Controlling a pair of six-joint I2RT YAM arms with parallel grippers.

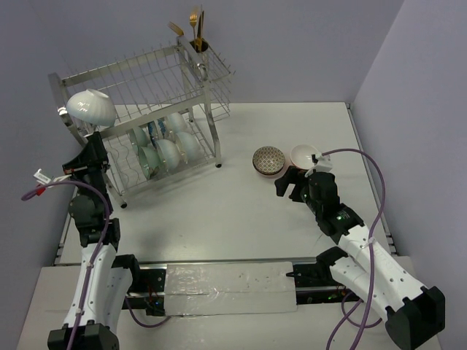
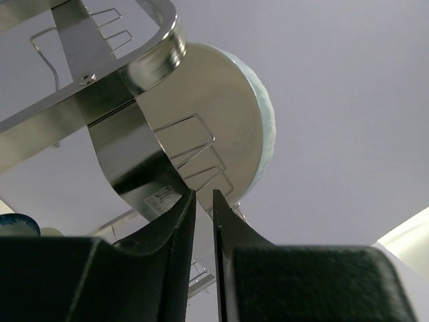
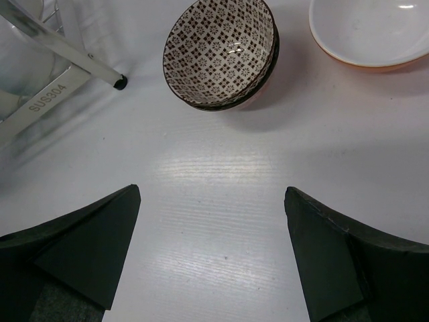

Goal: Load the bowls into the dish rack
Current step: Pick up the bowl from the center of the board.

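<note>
Top external: white table (image 1: 241, 219), lilac walls (image 1: 292, 44)

A ribbed white bowl (image 1: 91, 107) rests mouth-down at the dish rack's (image 1: 146, 80) upper-left corner. Pale bowls (image 1: 169, 149) stand in its lower tier. A patterned bowl (image 1: 269, 159) and an orange-edged bowl (image 1: 305, 154) sit right of centre.

Two plain lavender walls, back wall (image 1: 292, 44) and right wall (image 1: 427, 80), meet in a corner at the far right. Below them stands a white table (image 1: 241, 211), evenly lit, with soft shadows and a faint sheen.
</note>
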